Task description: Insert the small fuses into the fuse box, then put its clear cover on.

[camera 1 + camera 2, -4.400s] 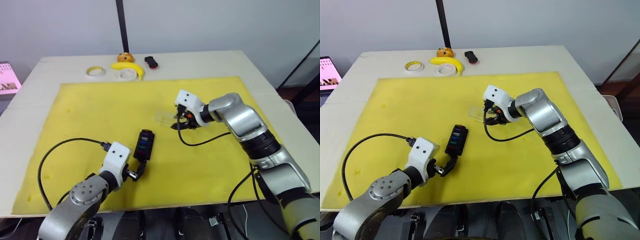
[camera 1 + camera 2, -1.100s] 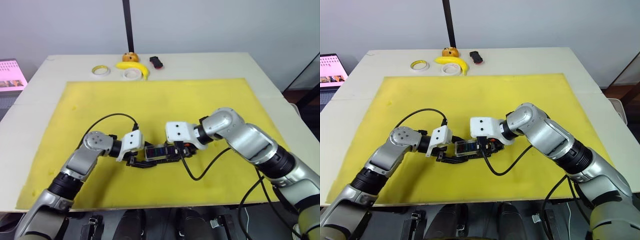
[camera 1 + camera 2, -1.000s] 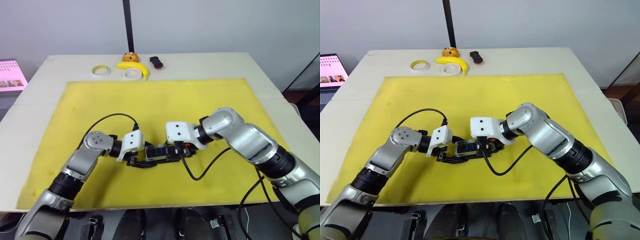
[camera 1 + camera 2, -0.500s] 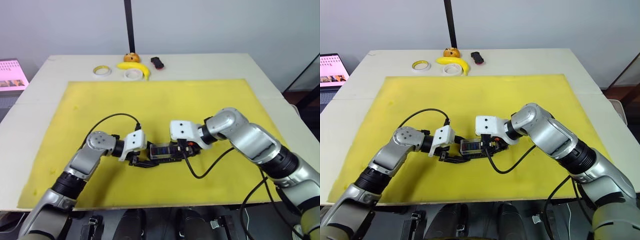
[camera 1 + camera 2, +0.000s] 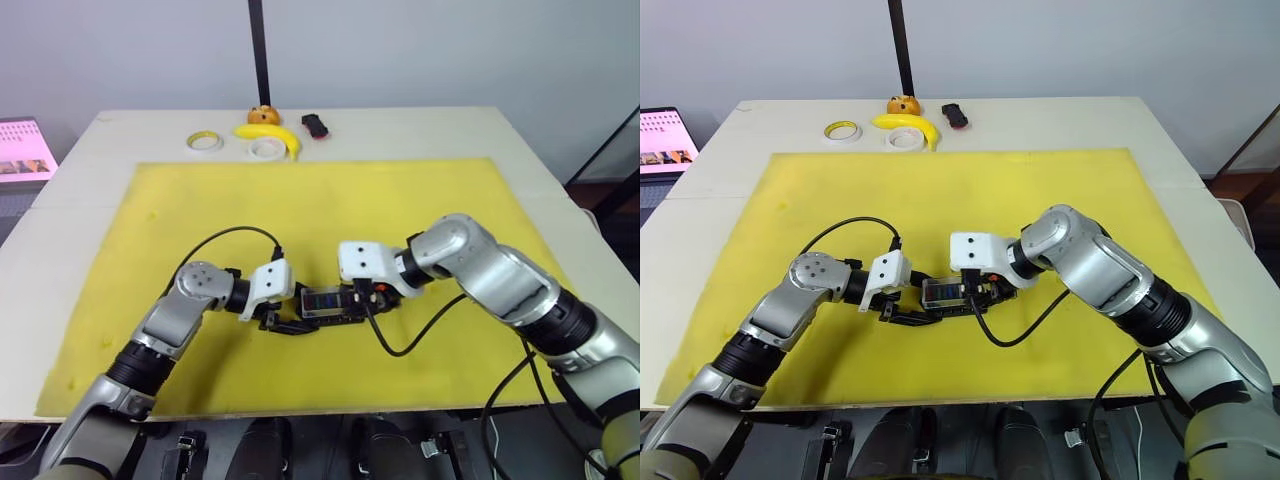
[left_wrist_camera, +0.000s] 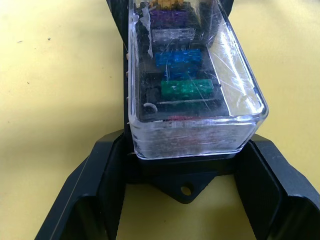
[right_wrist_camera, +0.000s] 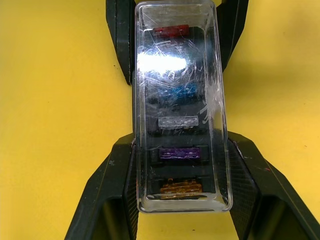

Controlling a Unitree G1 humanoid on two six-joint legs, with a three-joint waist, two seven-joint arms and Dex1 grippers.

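the clear cover glares white, blurring the green fuse beneath.

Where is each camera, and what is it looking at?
Left eye view: on the head, looking down at the yellow mat; both arms meet at the fuse box.
Right eye view: beside it, the same scene; left gripper and right gripper at the box's two ends.
Left wrist view: on the left wrist, looking along its fingers at the clear cover on the box.
Right wrist view: on the right wrist, facing the box's other end, fingers alongside.
Both wrist views share the covered fuses.
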